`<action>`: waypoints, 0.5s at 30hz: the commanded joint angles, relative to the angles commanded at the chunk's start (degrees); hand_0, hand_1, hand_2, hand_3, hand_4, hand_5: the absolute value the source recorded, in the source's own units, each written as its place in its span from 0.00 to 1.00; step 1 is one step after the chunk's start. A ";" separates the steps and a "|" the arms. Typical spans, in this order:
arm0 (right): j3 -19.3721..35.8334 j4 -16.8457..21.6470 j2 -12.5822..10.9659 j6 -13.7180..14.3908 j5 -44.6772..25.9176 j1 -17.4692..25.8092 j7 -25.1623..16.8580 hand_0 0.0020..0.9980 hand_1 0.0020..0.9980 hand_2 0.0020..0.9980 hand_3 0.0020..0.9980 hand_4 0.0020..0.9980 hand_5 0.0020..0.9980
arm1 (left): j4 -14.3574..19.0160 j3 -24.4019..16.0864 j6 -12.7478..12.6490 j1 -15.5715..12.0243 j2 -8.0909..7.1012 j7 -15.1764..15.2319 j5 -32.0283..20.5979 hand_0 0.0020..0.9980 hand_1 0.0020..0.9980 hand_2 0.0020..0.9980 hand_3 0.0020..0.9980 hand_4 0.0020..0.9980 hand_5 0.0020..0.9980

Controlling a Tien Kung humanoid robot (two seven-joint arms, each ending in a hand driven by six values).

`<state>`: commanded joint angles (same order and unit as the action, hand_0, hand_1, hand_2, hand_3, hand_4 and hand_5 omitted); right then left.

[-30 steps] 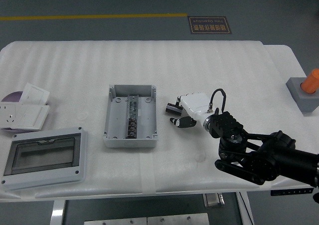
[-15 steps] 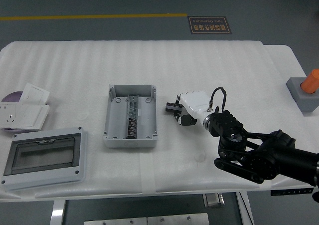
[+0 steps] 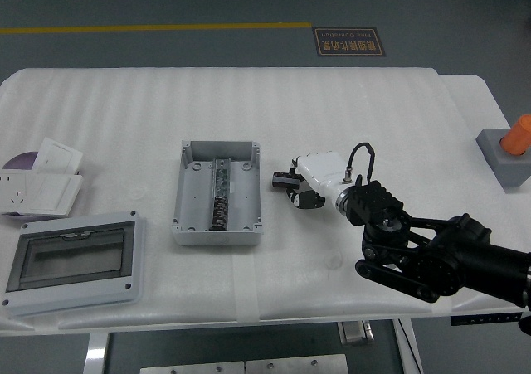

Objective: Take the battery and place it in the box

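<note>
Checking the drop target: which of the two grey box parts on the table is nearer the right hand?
The open box at the centre, with a rail inside. It lies just left of the right hand. The windowed lid sits at the table's near-left corner.

Only real text I can spot is on the floor sign (image 3: 348,41), dark plate w/ reddish lettering, sitting on the grey floor past the far edge of the surface. It's upside down from this cam & too small/blurry to read, two lines of print by the look of it. Nothing legible on the grey box (image 3: 217,193), the clear-window lid (image 3: 70,260), or the white socket plate (image 3: 37,191). No brand or nos. on the robot arm either, afaict.
</note>
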<state>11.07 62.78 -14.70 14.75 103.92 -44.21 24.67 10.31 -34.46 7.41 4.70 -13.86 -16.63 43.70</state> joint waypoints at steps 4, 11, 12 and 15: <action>0.17 -0.14 0.06 0.27 -0.02 -0.15 -0.47 0.34 0.47 0.48 0.63 0.59 0.41 | 0.00 -0.31 0.22 0.05 0.02 -0.27 0.28 0.64 0.68 0.58 0.58 0.52 0.63; 0.31 -0.31 0.30 0.66 0.19 -0.40 -0.42 0.44 0.63 0.69 0.91 0.87 0.59 | 0.00 -0.72 0.49 0.04 0.02 -0.58 0.68 0.63 0.68 0.58 0.58 0.52 0.62; 0.31 -0.33 0.33 0.63 0.20 -0.43 -0.39 0.44 0.63 0.69 0.91 0.87 0.59 | 0.00 -0.74 0.52 0.04 0.02 -0.61 0.70 0.63 0.68 0.58 0.58 0.52 0.62; 0.30 -0.38 0.41 0.55 0.19 -0.48 -0.32 0.44 0.63 0.69 0.91 0.87 0.59 | 0.00 -0.67 0.61 0.03 0.02 -0.66 0.62 0.63 0.68 0.58 0.58 0.52 0.62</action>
<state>11.37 62.40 -14.29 15.30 104.12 -44.68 24.35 10.31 -35.13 8.02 4.74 -13.84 -17.29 44.32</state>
